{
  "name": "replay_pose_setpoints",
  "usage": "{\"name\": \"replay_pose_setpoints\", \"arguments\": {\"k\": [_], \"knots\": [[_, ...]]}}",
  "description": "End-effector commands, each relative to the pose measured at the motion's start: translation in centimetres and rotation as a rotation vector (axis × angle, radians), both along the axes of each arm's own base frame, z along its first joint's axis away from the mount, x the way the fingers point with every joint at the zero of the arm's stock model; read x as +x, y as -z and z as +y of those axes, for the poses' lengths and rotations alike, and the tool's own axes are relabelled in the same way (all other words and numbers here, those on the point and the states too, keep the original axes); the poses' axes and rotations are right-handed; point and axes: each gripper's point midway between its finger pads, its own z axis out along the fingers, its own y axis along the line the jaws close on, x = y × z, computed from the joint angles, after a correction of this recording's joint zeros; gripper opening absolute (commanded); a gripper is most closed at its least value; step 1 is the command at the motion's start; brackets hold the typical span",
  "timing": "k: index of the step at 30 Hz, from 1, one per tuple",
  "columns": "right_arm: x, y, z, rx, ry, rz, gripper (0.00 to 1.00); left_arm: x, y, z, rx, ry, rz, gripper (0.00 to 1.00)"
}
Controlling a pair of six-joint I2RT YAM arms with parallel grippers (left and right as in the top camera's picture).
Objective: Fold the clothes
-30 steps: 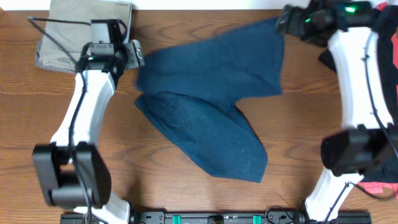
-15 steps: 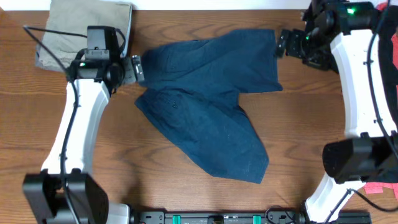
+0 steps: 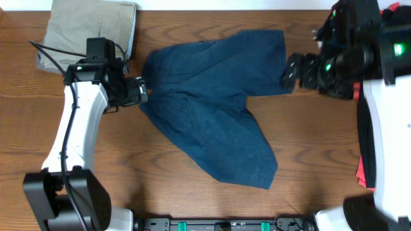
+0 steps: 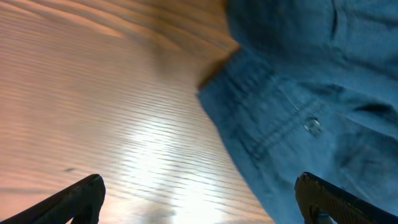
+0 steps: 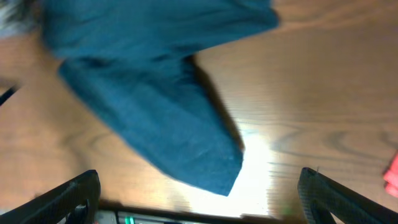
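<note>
Dark navy denim shorts (image 3: 212,115) lie between 2 wide-open, empty grippers: left gripper (image 3: 137,90) beside the waistband (image 4: 267,118), right gripper (image 3: 291,69) beside the upper leg's hem (image 3: 283,48).

Two grippers: left gripper (image 3: 142,90), right gripper (image 3: 289,72). One navy garment (image 3: 212,115), spread between them. One metal button (image 4: 313,126) on its waistband, just ahead of the left gripper. One folded khaki garment (image 3: 90,22), near the left gripper, away from the navy garment. One red item (image 3: 363,174), to the right of the right gripper. One table (image 3: 321,167).
</note>
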Motion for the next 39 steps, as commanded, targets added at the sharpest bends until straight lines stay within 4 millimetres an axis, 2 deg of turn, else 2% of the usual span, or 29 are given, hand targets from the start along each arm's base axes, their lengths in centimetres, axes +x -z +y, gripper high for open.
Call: {"name": "replay_pose_setpoints", "arguments": {"k": [1,9,14,16,20,28,32,34,35,36,38,39], "knots": [[-2.4,-1.1,2.4,0.012,-0.078,-0.030,0.99,-0.3,1.6,-1.6,-0.077,0.052,0.049,0.98],[-4.0,-0.1,4.1,-0.101,-0.023,-0.033,0.99,-0.6,6.2,-1.6,-0.087,0.039,0.185,0.98],[-4.4,1.3,4.4,-0.134,-0.006,0.009,0.99,-0.2,8.8,-1.4,-0.083,0.014,0.230,0.99],[-4.6,1.9,4.3,-0.145,-0.008,0.027,0.99,0.1,9.7,-1.0,-0.063,-0.008,0.238,0.95],[-4.7,3.0,4.2,-0.161,-0.003,0.058,0.99,0.4,10.9,-1.0,-0.062,-0.008,0.246,0.86],[-4.4,4.2,4.5,-0.168,-0.009,0.069,0.99,1.3,12.9,-0.2,-0.023,-0.056,0.244,0.85],[-4.2,4.9,4.6,-0.173,-0.009,0.075,0.99,2.1,13.3,0.0,-0.018,-0.057,0.218,0.83],[-4.2,5.1,4.7,-0.175,-0.009,0.079,0.99,2.4,13.3,0.0,-0.018,-0.057,0.206,0.71],[-4.2,5.3,4.7,-0.177,-0.009,0.080,0.99,2.5,13.3,0.0,-0.018,-0.057,0.203,0.61],[-4.2,5.4,4.6,-0.179,-0.008,0.081,0.99,2.5,13.3,0.0,-0.018,-0.057,0.203,0.50],[-4.1,5.6,4.7,-0.180,-0.008,0.084,0.99,2.4,13.3,-0.1,-0.019,-0.057,0.208,0.20],[-4.1,5.8,4.7,-0.181,-0.008,0.085,0.99,2.2,13.3,-0.1,-0.019,-0.056,0.214,0.08]]}}
